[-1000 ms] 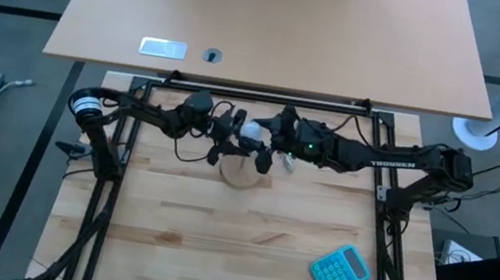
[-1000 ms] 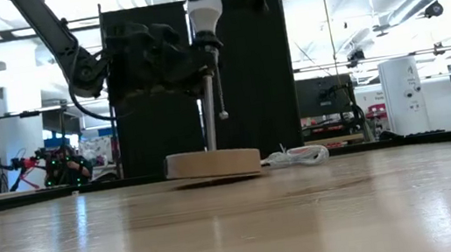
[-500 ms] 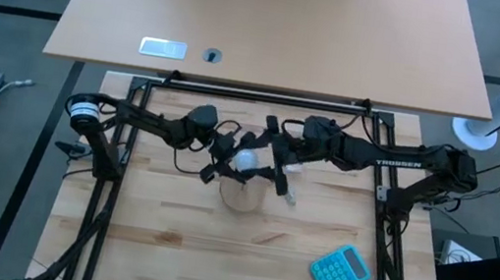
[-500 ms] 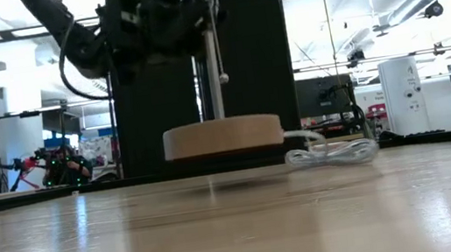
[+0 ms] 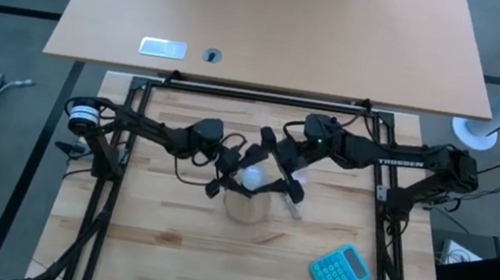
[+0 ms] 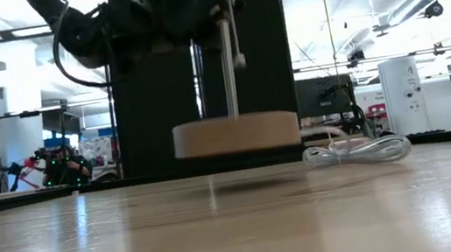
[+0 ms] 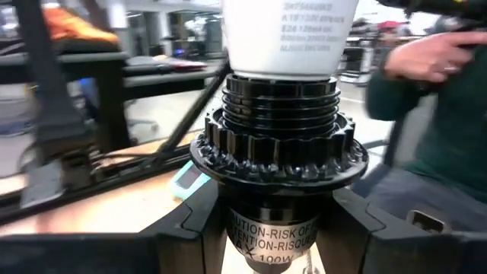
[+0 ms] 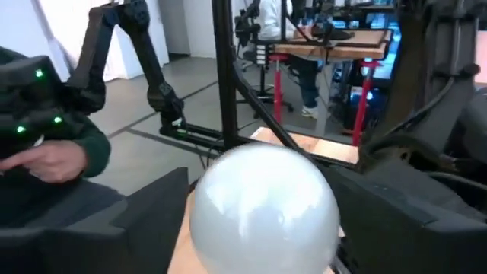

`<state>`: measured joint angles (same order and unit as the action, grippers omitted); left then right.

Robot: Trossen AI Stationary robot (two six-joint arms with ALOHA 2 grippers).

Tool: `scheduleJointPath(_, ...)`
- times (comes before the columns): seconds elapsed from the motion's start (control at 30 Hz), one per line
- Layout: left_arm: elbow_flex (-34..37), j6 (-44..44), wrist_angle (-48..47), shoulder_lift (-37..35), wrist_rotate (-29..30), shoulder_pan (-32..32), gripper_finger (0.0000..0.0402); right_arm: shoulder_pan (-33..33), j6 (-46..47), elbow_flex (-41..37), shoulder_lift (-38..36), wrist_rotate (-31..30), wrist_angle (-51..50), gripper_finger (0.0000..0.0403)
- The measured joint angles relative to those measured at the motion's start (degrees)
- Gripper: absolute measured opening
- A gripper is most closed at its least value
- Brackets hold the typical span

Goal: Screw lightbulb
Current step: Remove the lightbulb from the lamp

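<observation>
High view shows you both arms meeting over the middle of the wooden table (image 5: pixel 166 237). Your left hand (image 5: pixel 225 171) comes in from the left and pinches the black socket (image 7: pixel 278 152) of the lamp. In the left wrist view you see its two dark fingers (image 7: pixel 190 236) pressed on both sides of the socket's lower part. The lightbulb (image 5: pixel 252 174) sits in the top of this socket, its white neck just above the black threads. Your right hand (image 5: pixel 270 175) reaches in from the right, and its fingers (image 8: pixel 144 221) stand spread on both sides of the round white bulb, with a gap on each side, so they do not pinch it.

Low view shows the tan wooden disc (image 6: pixel 235 133) lifted a little above the table, with the thin pole (image 6: pixel 227 64) rising from it to the hands. A clear wrapper with cord (image 6: pixel 357 150) lies on the table just beside the disc. A turquoise calculator (image 5: pixel 341 271) lies near the front right. A person in a dark green sleeve (image 7: pixel 426 99) shows in the room behind.
</observation>
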<state>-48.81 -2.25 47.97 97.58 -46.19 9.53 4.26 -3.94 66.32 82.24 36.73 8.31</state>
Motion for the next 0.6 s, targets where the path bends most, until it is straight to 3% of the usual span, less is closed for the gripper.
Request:
scheduleJointPath(0.17, 1.94, -0.35, -0.41, 0.0, 8.56, 0.5, 0.0142, -0.01, -0.89, 0.0, -1.6, -6.4, -2.07, 0.0354)
scheduleJointPath(0.33, 3.6, -0.23, 0.01, -0.95, 16.24, 1.5, 0.0142, -0.01, -1.08, 0.0, -4.7, -15.75, -4.03, 0.0369)
scheduleJointPath(0.43, 4.43, -0.22, -0.08, -1.8, 26.78, 1.79, 0.0142, -0.33, 0.92, 0.0, -7.47, -24.74, -5.55, 0.037)
scheduleJointPath(0.6, 4.47, 0.19, 0.02, -2.05, 50.04, 1.82, 0.0142, -1.78, 2.09, 0.04, -9.1, -46.81, -9.48, 0.037)
